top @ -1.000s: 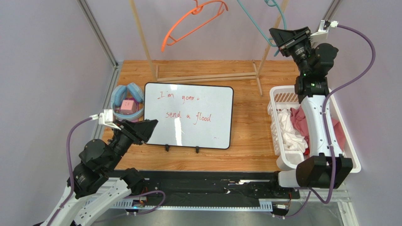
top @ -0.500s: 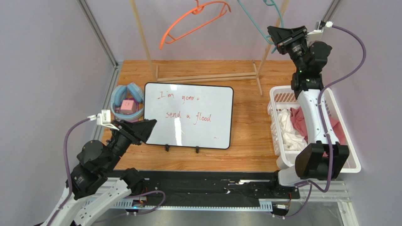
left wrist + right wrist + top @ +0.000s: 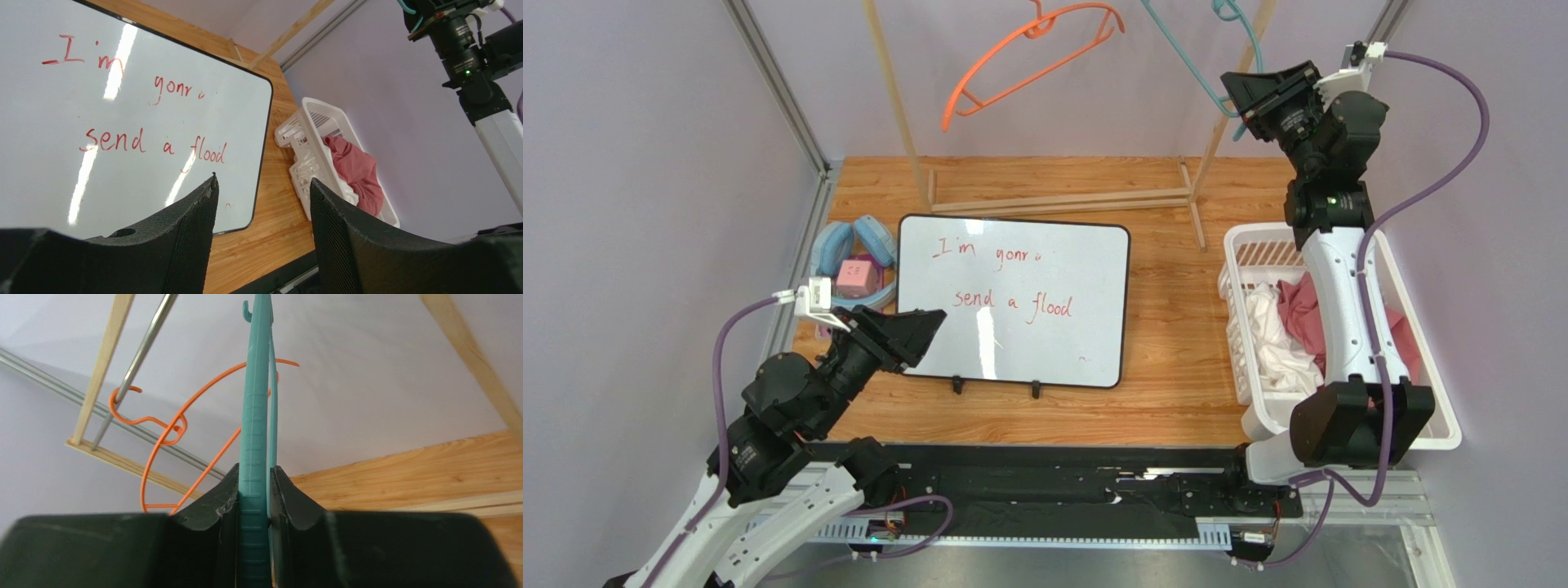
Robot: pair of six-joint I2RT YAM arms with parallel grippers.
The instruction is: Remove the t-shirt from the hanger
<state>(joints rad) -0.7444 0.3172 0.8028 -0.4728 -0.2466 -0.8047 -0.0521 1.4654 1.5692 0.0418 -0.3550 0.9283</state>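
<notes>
This is a robotics lab test cell. Plain lilac panels (image 3: pixel 646 184) held in aluminium posts (image 3: pixel 775 86) box in a small wooden surface (image 3: pixel 1161 368). A left arm (image 3: pixel 787 410) and a right arm (image 3: pixel 1342 306) are bolted to a black rail (image 3: pixel 1075 490) at its near edge, each trailing a purple cable (image 3: pixel 1483 123). The household things read as staged props: a propped-up whiteboard (image 3: pixel 1063 349) with red scrawl, a white laundry basket (image 3: pixel 1263 254) of crumpled clothes (image 3: pixel 1269 331), and a light wooden rack (image 3: pixel 1063 200) carrying an orange hanger (image 3: pixel 1038 67) and a teal hanger (image 3: pixel 255 416).
</notes>
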